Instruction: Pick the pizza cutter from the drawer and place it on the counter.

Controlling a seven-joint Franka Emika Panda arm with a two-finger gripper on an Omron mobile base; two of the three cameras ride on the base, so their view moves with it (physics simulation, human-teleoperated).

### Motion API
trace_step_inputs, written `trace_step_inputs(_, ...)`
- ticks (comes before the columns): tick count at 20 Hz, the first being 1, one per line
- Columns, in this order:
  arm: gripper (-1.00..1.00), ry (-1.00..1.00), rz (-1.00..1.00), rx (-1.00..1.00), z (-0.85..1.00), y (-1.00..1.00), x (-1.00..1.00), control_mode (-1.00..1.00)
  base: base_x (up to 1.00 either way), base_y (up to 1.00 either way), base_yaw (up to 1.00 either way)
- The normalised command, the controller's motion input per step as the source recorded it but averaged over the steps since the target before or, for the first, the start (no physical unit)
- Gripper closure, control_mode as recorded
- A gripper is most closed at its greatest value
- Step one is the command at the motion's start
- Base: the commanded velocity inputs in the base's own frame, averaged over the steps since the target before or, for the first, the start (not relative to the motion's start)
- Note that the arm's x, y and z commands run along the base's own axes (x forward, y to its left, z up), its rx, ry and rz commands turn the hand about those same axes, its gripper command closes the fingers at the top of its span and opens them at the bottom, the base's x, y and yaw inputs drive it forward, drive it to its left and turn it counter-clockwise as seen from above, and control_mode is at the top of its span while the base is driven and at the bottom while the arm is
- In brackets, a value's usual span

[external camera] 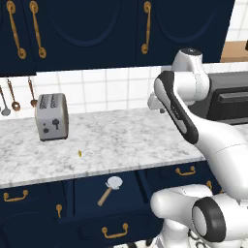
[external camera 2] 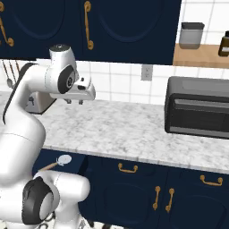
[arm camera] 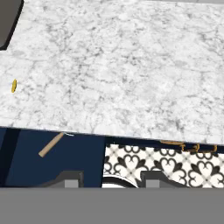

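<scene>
One pizza cutter (external camera: 109, 189) lies flat on the floor of the pulled-out navy drawer (external camera: 92, 203), its pale round wheel toward the desk edge and its tan wooden handle angled down and to the left in the left base view. From the right base view the same cutter (external camera 2: 59, 162) peeks out under the marble lip, partly hidden by the robot's white body. In the hand view a stretch of the handle (arm camera: 51, 145) shows against the dark drawer interior, with the wheel tucked beneath the desk's overhang.

Well above it, the gripper (external camera 2: 74, 101) hangs over the marbled desk (external camera: 121, 140), its fingers pointing downward at the stone (nothing sits between them). The two dark fingertips (arm camera: 70, 179) stand apart at the bottom of the hand view with bare space between, so the gripper is spread and empty. The cutter lies lower than the gripper and off to the side, in front of the desk edge, clear of any contact.

A silver toaster (external camera: 52, 116) stands on the desk to the left, and a small yellow speck (external camera: 80, 153) lies on the stone near the front edge. A dark toaster oven (external camera 2: 198, 107) sits on the desk to the right. Patterned floor tile (arm camera: 162, 166) shows beyond the drawer in the hand view.
</scene>
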Motion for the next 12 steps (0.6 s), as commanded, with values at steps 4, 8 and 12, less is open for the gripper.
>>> trace_step_inputs(4,-1.00,0.00,0.00,0.00,-0.25,0.00,-0.29,-1.00,0.00,0.00,0.00)
trace_step_inputs(8,-1.00,0.00,0.01,0.00,-0.47,0.00,-0.73,-1.00,0.00,0.00,0.00)
trace_step_inputs(12,-1.00,-0.03,0.00,0.00,-0.62,0.00,-0.62,-1.00,0.00,0.00,0.00)
